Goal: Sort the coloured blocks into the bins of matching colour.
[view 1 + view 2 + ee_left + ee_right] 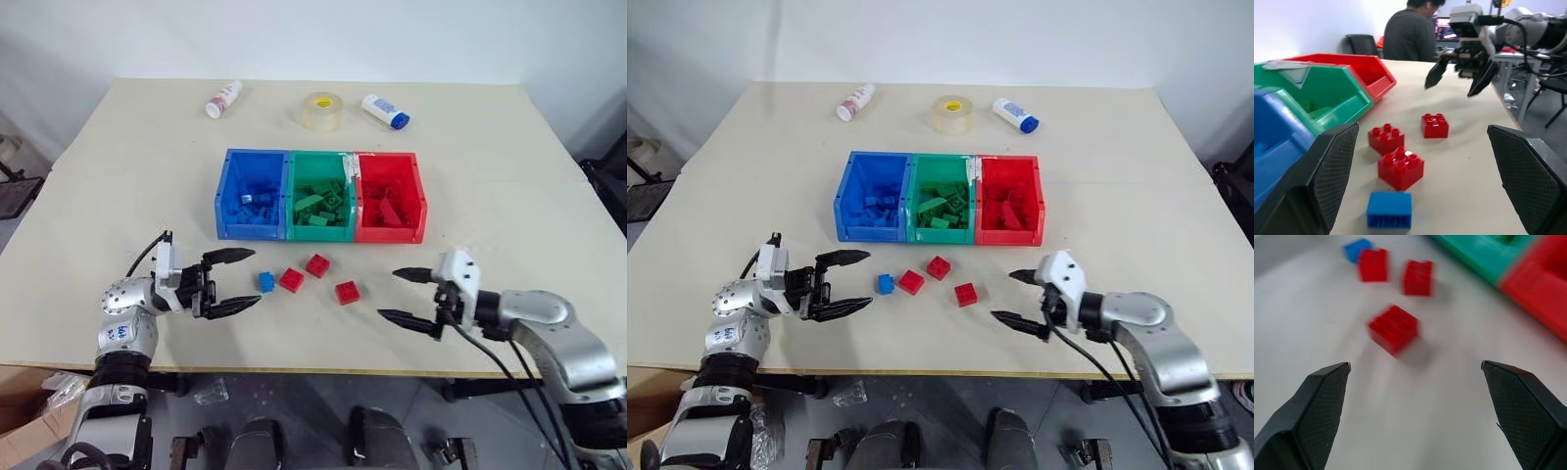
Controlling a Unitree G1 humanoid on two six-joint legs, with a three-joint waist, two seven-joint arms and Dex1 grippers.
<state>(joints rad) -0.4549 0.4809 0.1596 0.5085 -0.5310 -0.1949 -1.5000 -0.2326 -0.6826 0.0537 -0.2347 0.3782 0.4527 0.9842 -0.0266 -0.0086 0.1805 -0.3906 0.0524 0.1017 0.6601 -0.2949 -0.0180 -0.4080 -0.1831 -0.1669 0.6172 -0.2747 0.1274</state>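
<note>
Three red blocks lie loose in front of the bins: one (291, 280), one (317, 265) and one (347, 292). A small blue block (265, 282) sits just left of them. The bins stand joined in a row mid-table: blue (228, 191), green (293, 174), red (418, 191), each with like-coloured bricks inside. My left gripper (233, 281) hovers open just left of the blue block, pointing right, nothing between its fingers. My right gripper (406, 296) is open and empty, right of the nearest red block, pointing left. The left wrist view has the blue block (1389, 209) closest.
At the table's far side lie a white bottle with red print (223, 99), a roll of clear tape (322, 111) and a white bottle with a blue cap (385, 111). The table's front edge (323, 370) runs just below both grippers. A seated person (1409, 34) shows beyond the table.
</note>
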